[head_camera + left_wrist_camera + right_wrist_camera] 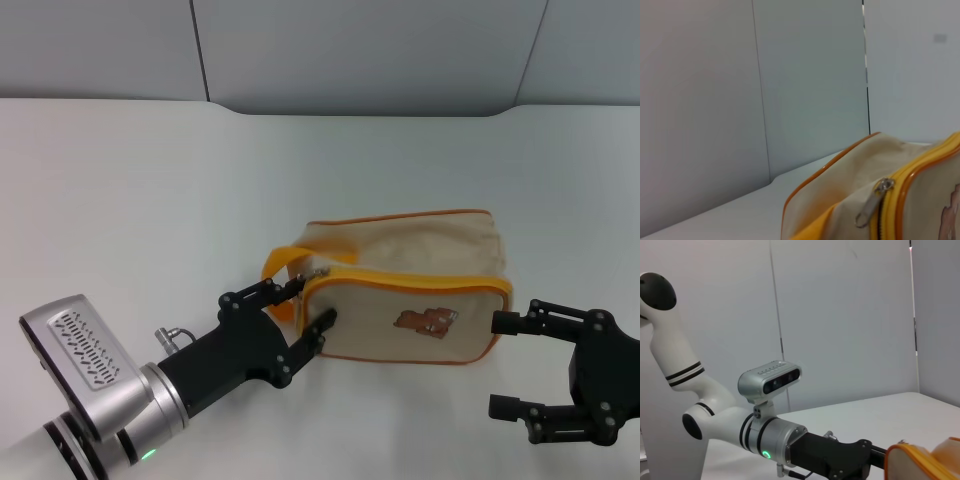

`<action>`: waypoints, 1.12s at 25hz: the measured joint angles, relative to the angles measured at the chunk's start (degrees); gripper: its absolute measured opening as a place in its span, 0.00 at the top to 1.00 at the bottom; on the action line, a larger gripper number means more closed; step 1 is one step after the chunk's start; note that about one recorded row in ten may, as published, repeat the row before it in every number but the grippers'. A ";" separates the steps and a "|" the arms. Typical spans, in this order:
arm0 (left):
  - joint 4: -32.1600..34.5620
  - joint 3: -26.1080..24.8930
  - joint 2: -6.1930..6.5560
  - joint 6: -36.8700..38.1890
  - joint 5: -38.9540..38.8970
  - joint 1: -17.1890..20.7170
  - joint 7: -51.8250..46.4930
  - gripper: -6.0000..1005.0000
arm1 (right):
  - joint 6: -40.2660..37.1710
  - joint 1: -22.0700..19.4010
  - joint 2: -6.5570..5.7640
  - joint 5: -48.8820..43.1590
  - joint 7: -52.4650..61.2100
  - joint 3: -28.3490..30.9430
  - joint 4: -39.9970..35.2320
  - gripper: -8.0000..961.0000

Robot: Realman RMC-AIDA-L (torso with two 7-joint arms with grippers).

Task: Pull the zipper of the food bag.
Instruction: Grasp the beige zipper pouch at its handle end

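The beige food bag (pixel 420 265) with orange piping lies on its side on the white table, its bear print (pixel 425 320) facing me. The zipper (pixel 400 277) runs along the orange-trimmed panel edge, and its silver pull tab (pixel 318 272) sits at the bag's left end beside the orange strap handle (pixel 278 262). My left gripper (pixel 310 306) is open, with its fingers on either side of the bag's left corner just below the tab. The left wrist view shows the tab (pixel 871 202) hanging free on the bag (pixel 840 182). My right gripper (pixel 498 363) is open and empty beside the bag's right end.
The white table (pixel 150 200) stretches to the left of and behind the bag, with grey wall panels (pixel 350 50) at its back. The right wrist view shows my left arm (pixel 775 432) reaching to the bag's corner (pixel 920 462).
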 joint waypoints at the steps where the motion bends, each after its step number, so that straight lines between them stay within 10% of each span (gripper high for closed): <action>1: -0.04 -0.10 0.00 -0.04 0.00 -0.08 0.15 0.38 | 0.00 0.00 0.02 0.01 0.00 0.00 0.00 0.13; 13: -0.25 -1.29 0.00 1.31 1.65 -0.29 1.42 0.72 | 0.68 0.00 0.56 0.21 -1.34 0.17 0.08 0.15; 28: 1.81 -1.93 0.00 5.74 3.28 -2.59 2.84 0.88 | 0.07 -2.25 1.65 8.56 -8.77 11.53 5.08 0.16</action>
